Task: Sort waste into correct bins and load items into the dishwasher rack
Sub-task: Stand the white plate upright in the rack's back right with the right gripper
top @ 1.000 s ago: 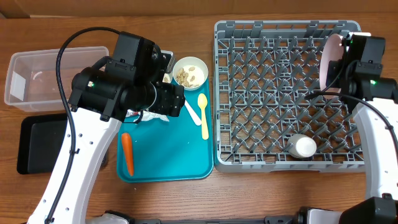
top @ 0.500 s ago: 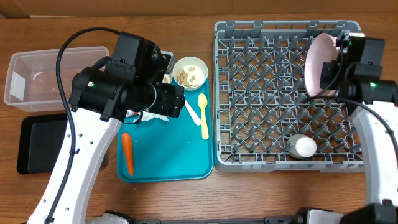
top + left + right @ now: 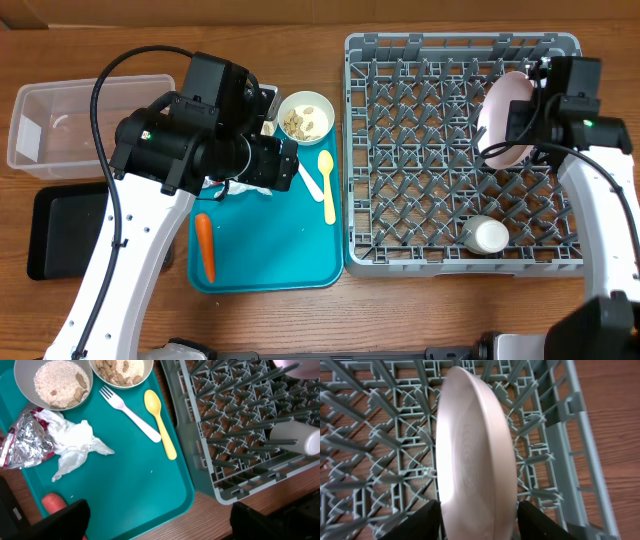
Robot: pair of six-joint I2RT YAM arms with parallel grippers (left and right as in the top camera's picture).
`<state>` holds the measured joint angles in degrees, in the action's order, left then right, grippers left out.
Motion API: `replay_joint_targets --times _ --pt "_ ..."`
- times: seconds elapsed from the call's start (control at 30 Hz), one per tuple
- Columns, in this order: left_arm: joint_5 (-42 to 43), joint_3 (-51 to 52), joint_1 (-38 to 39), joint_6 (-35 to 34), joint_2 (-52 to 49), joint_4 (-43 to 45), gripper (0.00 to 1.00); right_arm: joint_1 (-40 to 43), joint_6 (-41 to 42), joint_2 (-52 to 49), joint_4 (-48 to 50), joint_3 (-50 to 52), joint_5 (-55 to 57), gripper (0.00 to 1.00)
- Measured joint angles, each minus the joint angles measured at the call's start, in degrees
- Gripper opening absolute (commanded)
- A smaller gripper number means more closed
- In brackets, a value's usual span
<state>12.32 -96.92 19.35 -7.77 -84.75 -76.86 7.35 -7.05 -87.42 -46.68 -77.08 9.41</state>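
Note:
My right gripper (image 3: 480, 522) is opening around the pale-pink plate (image 3: 470, 445), which is on edge and tilted over the grey dishwasher rack (image 3: 420, 250) at its back right; the plate also shows in the overhead view (image 3: 497, 115). My left gripper (image 3: 157, 522) is open and empty above the teal tray. On the teal tray (image 3: 130, 485) lie the foil wrapper (image 3: 22, 440), white napkin (image 3: 75, 442), carrot (image 3: 204, 247), white fork (image 3: 131, 408), yellow spoon (image 3: 161, 424) and two bowls of food bits (image 3: 52, 382) (image 3: 122, 370).
A clear tub (image 3: 60, 120) stands at the far left with a black tray (image 3: 60, 235) in front of it. A white cup-like item (image 3: 487, 236) lies on its side in the rack's front right.
The right gripper has moved the plate leftward and tipped it further over the rack's pegs. The left arm has not moved.

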Motion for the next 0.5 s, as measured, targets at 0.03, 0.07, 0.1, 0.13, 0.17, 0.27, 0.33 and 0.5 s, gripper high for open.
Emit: replay_joint_targets --times 0.03,0.07,0.1,0.13,0.17,0.27,0.33,0.5 --pt "-0.02 0.00 0.00 -0.02 0.00 -0.02 1.00 0.00 0.48 1.20 -0.96 -0.68 0.00 0.65" --pt "-0.13 0.00 0.00 -0.02 0.00 -0.04 1.00 0.00 0.83 2.36 -1.70 -1.29 0.00 0.67" --pt "-0.17 0.00 0.00 0.00 0.00 0.00 1.00 0.00 1.46 3.91 -2.75 -2.16 0.02 0.69" --pt "-0.20 0.00 0.00 0.00 0.00 0.13 1.00 0.00 2.51 6.16 -4.13 -3.41 -0.07 0.72" --pt "-0.22 0.00 0.00 0.00 0.00 0.35 1.00 0.00 3.41 8.15 -5.27 -4.46 -0.33 0.74" --pt "-0.90 0.00 0.00 0.00 0.00 1.90 1.00 0.02 6.14 15.19 -6.43 -6.75 -3.67 0.76" --pt "-2.14 0.00 0.00 -0.39 0.00 2.95 1.00 0.00 7.39 20.15 -6.78 -7.61 -7.43 0.87" --pt "-7.98 0.00 0.00 -5.73 -0.68 3.32 1.00 0.00 9.35 27.89 -9.35 -7.98 -25.46 1.00"
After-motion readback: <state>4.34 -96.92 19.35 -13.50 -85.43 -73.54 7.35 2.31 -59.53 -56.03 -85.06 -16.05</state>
